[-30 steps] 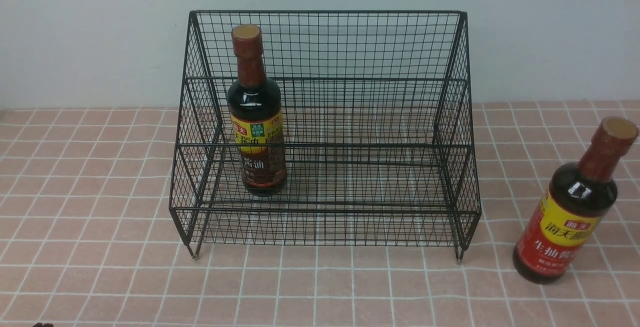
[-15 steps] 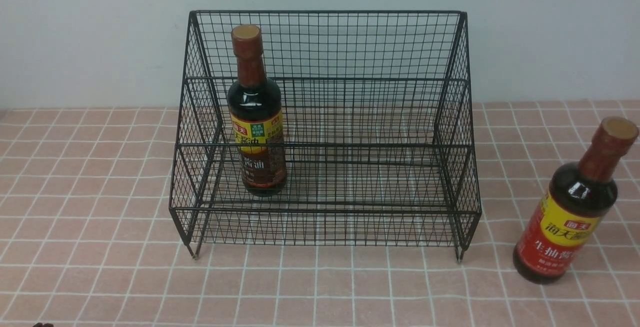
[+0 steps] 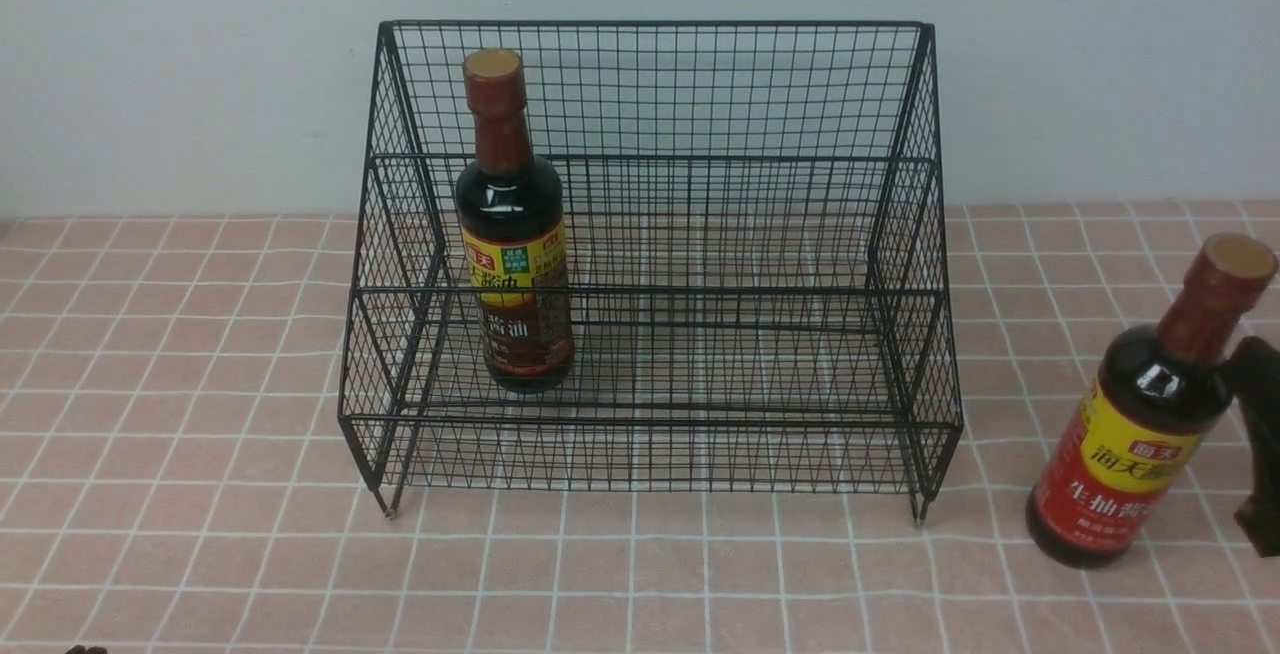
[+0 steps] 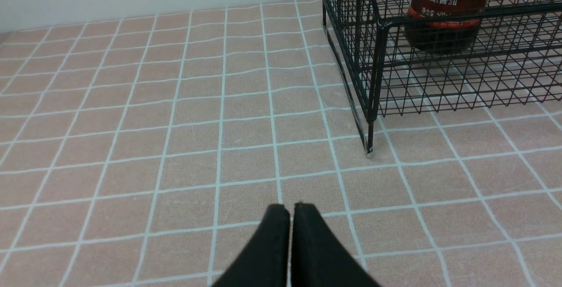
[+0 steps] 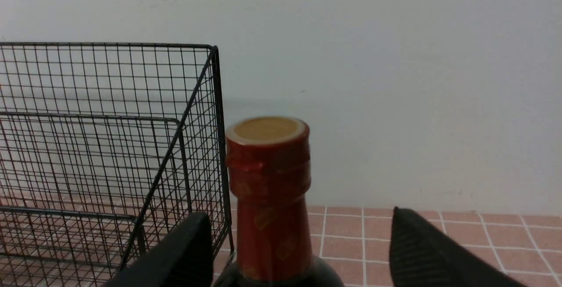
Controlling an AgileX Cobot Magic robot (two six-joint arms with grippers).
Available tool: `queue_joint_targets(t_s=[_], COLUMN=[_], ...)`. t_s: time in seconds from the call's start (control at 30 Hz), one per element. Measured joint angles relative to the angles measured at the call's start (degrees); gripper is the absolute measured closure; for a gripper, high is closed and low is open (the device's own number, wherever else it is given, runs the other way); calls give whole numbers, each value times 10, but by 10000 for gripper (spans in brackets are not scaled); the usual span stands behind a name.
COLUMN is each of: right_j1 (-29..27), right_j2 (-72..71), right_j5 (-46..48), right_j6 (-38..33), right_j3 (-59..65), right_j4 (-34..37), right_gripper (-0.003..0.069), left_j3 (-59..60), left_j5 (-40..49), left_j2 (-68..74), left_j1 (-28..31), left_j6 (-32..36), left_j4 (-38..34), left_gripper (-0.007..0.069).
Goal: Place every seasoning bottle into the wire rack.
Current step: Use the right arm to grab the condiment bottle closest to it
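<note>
The black wire rack [image 3: 905, 234] stands at the back middle of the tiled table. The yellow-and-brown-label bottle [image 3: 512, 264] stands upright in the rack's lower tier at its left; its base shows in the left wrist view [image 4: 443, 10]. The yellow-and-red-label bottle [image 3: 1140, 434] stands on the table to the right of the rack. My right gripper [image 3: 1255, 444] is at the frame's right edge, just beside this bottle. In the right wrist view the gripper [image 5: 298, 214] is open, its fingers on both sides of the bottle neck [image 5: 268, 181] and apart from it. My left gripper [image 4: 290, 208] is shut and empty, low over the tiles left of the rack.
A pale wall runs close behind the rack. The rack's front left foot [image 4: 369, 148] stands ahead of my left gripper. The rack's right side wall [image 5: 193, 116] is close beside the red-label bottle.
My right gripper has come into the front view at the right edge, beside the yellow-and-red-label bottle. The bottles and rack have not moved.
</note>
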Motion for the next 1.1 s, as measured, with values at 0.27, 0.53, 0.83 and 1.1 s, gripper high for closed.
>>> queue_joint_targets(t_s=[0.27, 0.53, 0.83, 1.1], right_j1=[0, 0, 0, 0], right_j2=[128, 241, 285, 256], right_j5=[-40, -97, -128, -99], right_j6=[32, 36, 57, 58], right_j3=[-39, -81, -115, -126], right_j4=[-37, -44, -57, -109], right_gripper=[74, 72, 277, 385], left_j3=[0, 0, 0, 0], left_j5=[1, 1, 1, 1], left_j2=[0, 0, 0, 0], left_j1=[0, 0, 0, 0], left_j6=[0, 0, 0, 0], left_j4=[0, 0, 0, 0], left_gripper=[631, 631, 631, 631])
